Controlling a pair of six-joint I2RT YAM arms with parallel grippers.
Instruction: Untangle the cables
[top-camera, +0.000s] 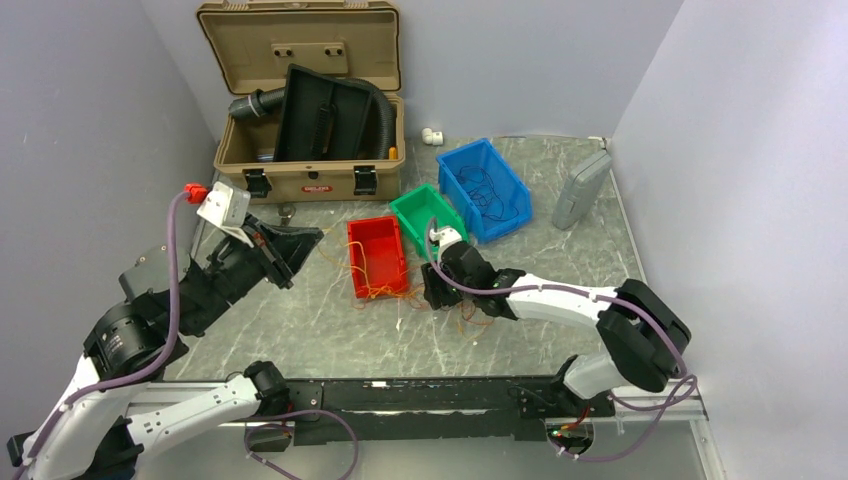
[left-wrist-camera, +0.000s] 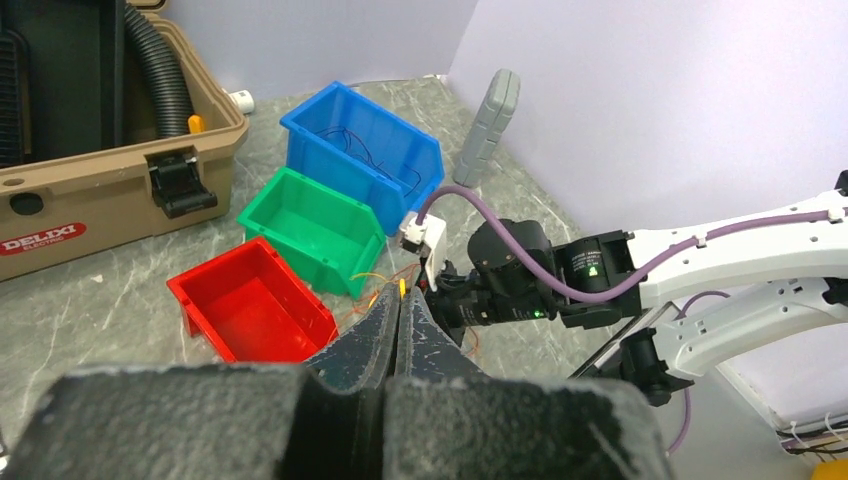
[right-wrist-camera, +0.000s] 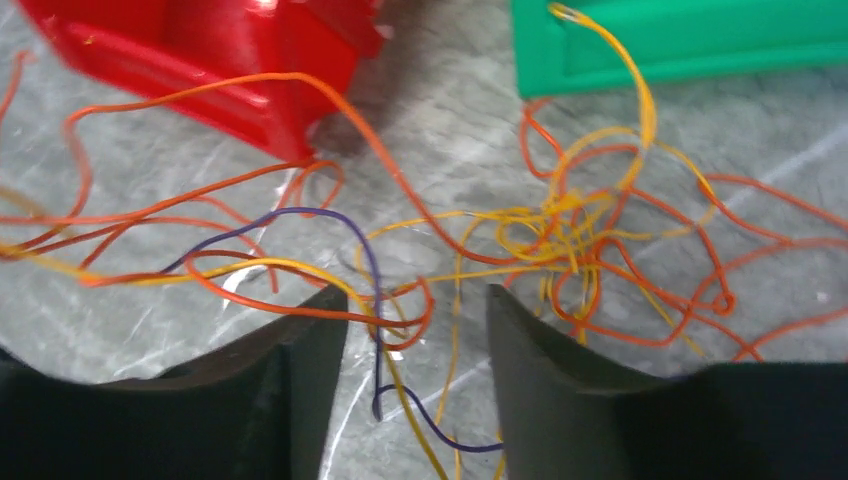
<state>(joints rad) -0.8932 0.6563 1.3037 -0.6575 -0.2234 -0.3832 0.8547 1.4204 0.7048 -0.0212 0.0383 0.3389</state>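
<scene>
1. The surface (top-camera: 300, 330) carried everything: the case at the back, three bins mid-field, and the tangle in front of them.
2. The tan case (top-camera: 300, 180) stood open with a black hose (top-camera: 385, 110) coiled inside.
3. The blue bin (top-camera: 462, 152) held a few dark thin wires. The green bin (top-camera: 405, 207) showed nothing inside from the left wrist view. The red bin (top-camera: 352, 260) had orange strands trailing over its near lip.
4. The right gripper (right-wrist-camera: 415, 292) was down on the action, fingers apart and straddling the mess. It was plainly the nearer arm.
5. The left gripper (left-wrist-camera: 398, 300) hung well off to the left, fingers pressed together and seemingly pinching one orange strand that ran toward the red bin.
6. The cables (right-wrist-camera: 570, 235) sprawled on the surface just in front of the red and green bins. Their densest yellow-orange knot lay off the right finger's outer side, not in the gap.
7. And here was the key: a purple strand (right-wrist-camera: 375, 270) ran lengthwise through the gap, crossing the closing line, so I judged a squeeze would catch it along with a few orange loops.
</scene>
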